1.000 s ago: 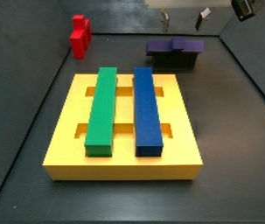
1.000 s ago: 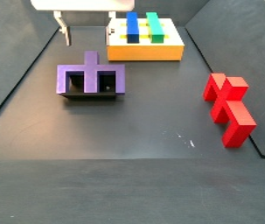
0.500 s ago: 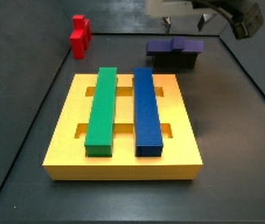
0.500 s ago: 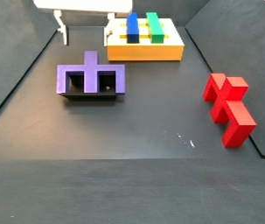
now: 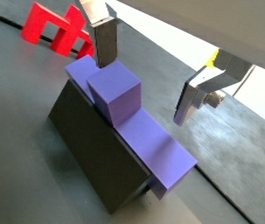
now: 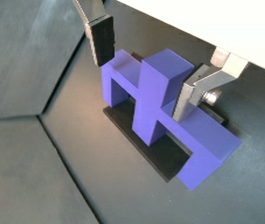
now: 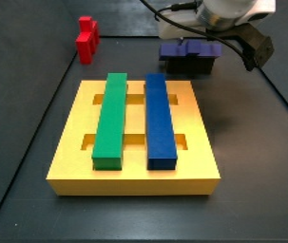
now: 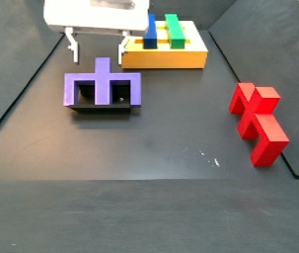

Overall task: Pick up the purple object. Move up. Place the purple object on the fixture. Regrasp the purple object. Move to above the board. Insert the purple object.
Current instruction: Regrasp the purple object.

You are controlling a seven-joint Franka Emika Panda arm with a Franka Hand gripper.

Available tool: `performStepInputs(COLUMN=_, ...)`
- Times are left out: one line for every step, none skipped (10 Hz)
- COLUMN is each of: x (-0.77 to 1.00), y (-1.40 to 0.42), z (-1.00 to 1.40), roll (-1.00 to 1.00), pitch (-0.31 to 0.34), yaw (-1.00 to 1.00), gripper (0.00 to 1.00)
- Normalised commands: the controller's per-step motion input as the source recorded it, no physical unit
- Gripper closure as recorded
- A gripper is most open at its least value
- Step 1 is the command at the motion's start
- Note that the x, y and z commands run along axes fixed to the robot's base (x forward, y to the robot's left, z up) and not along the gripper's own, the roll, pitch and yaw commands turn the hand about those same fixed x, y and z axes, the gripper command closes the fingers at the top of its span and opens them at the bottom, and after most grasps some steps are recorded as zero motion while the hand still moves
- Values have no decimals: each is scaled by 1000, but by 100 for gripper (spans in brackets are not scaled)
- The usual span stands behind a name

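1. Two silver fingers (image 5: 107, 38) of the gripper (image 6: 156, 68) stood wide apart, one on each side of the purple block's (image 6: 163, 112) middle prong, and held nothing. They did not touch it in either wrist view.
2. In both side views the gripper (image 8: 95, 43) hung just above the purple block (image 8: 103, 89), with its white body (image 7: 226, 9) over it.
3. The purple block (image 7: 189, 49) sat on the fixture (image 7: 191, 67), its middle prong pointing up in a wrist view and its three legs pointing down.
4. The fixture (image 5: 94, 162) was black and stood on the dark floor (image 8: 152, 168). Its flat side showed under the purple block (image 5: 132, 115) in a wrist view.
5. The board (image 7: 135, 176) was yellow and lay well apart from the fixture (image 8: 102, 107). It had a green bar (image 7: 109, 118) and a blue bar (image 7: 161, 120) lying side by side on it.
6. The board (image 8: 165, 57) sat behind the gripper in a side view.
7. A red block (image 8: 259, 122) lay on the floor, well apart from the purple block. It also showed near the far wall (image 7: 86, 38) and behind one finger in a wrist view (image 5: 51, 24).
8. Nothing lay between the fingers and the purple block.
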Motion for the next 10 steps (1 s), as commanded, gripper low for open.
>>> performStepInputs(x=0, y=23, z=0, roll=-14, pitch=0, yaw=0, gripper=0)
performStepInputs(x=146, y=-11, z=-106, roll=180, pitch=269, yaw=37, gripper=0)
performStepInputs(x=246, y=-143, z=-114, roll=637, pitch=814, yaw=46, gripper=0)
performStepInputs(x=229, y=-131, z=0, roll=663, pitch=897, yaw=40, gripper=0)
performStepInputs(x=143, y=-157, z=-11, roll=563, pitch=734, yaw=111, gripper=0)
performStepInputs(x=126, y=-157, z=-240, roll=134, pitch=240, yaw=129, gripper=0)
performStepInputs(x=171, y=-69, z=-260, roll=-51, pitch=0, yaw=114, gripper=0)
performStepInputs(x=283, y=0, z=-151, roll=-246, pitch=0, yaw=74, gripper=0)
performStepInputs(x=26, y=0, z=-40, roll=-357, pitch=-149, yaw=40, gripper=0)
performStepInputs(x=0, y=0, z=0, roll=-206, pitch=-269, yaw=23, gripper=0)
